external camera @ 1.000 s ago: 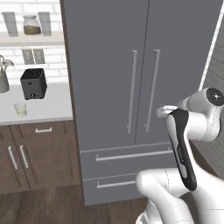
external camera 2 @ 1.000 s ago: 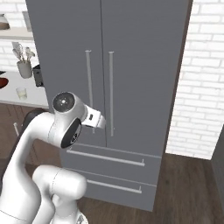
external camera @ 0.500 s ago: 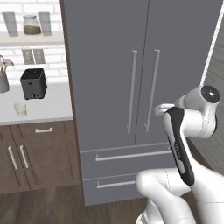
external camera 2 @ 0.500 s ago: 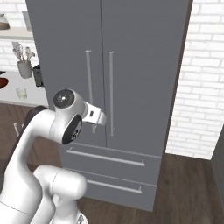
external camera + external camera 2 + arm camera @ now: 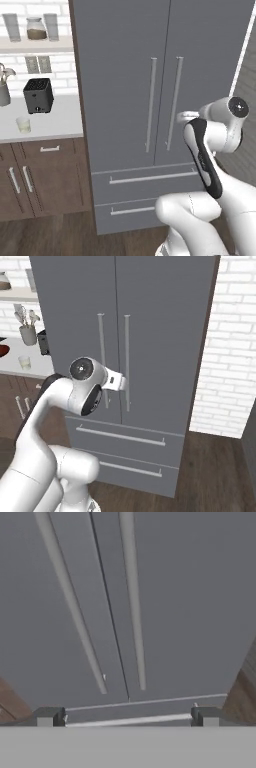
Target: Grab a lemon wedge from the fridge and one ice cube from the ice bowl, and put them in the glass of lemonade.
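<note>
While the fridge point(image 5: 125, 100) doors are both shut, the gripper point(image 5: 127, 716) sits in front of them with its fingers point(image 5: 49, 716) spread wide and nothing between them. Hand view looks straight at the door seam: the two vertical bar handles point(image 5: 132, 602) run either side of it, and the top drawer's horizontal handle point(image 5: 130, 720) lies across the gap between the fingertips. Can't tell from that view whether the tips touch anything; they look clear of the door.

Left base view: arm point(image 5: 210, 150) is bent up at lower right, wrist end near the right door handle point(image 5: 174, 102), at about the lower half of the handle. Right base view: same, the wrist point(image 5: 114, 381) sits right over the lower part of the two handles point(image 5: 126, 361).

Glass point(image 5: 23, 124) of lemonade stands on the white counter point(image 5: 55, 122) left of the fridge, near the front edge, well apart from the arm. Black toaster point(image 5: 38, 95) is behind it, grey utensil cup point(image 5: 4, 92) at the far left. Shelf point(image 5: 35, 44) above carries a jar point(image 5: 35, 28) between two tall grey glasses point(image 5: 12, 26).

Right base view also shows the glass point(image 5: 23, 362) on the counter, with the ice bowl point(image 5: 2, 350) cut off by the left edge. Lemon wedge and ice cube: can't tell where they are.
</note>
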Controlling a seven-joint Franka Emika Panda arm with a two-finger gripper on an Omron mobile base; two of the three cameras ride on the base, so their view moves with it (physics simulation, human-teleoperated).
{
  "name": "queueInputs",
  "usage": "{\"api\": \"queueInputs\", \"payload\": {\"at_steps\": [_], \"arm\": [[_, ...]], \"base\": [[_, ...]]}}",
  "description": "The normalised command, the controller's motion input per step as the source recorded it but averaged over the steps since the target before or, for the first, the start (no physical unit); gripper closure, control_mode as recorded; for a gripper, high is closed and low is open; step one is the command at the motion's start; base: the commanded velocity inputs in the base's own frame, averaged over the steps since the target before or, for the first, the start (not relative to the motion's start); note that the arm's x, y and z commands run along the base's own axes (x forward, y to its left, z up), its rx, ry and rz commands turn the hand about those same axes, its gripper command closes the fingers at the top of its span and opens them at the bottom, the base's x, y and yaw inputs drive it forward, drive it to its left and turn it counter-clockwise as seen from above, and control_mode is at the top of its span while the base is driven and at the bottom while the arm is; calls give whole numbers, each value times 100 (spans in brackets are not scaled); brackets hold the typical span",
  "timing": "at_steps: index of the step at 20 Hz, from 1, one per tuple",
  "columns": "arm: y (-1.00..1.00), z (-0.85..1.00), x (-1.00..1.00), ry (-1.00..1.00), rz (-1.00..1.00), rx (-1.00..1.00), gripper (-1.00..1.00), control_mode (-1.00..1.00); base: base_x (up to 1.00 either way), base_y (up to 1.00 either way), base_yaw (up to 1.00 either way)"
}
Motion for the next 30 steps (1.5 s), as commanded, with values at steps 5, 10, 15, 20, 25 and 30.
{"api": "queueInputs", "payload": {"at_steps": [5,10,15,20,25,30], "arm": [[-9,41,41,-6,0,0,-100,-100],[-11,41,6,-1,0,0,-100,-100],[-7,44,7,0,0,-1,-100,-100],[0,53,21,0,0,-1,-100,-100],[3,13,34,0,0,-3,-100,-100],[0,-10,56,0,0,-5,-100,-100]], "base": [[0,0,0],[0,0,0],[0,0,0],[0,0,0],[0,0,0],[0,0,0]]}}
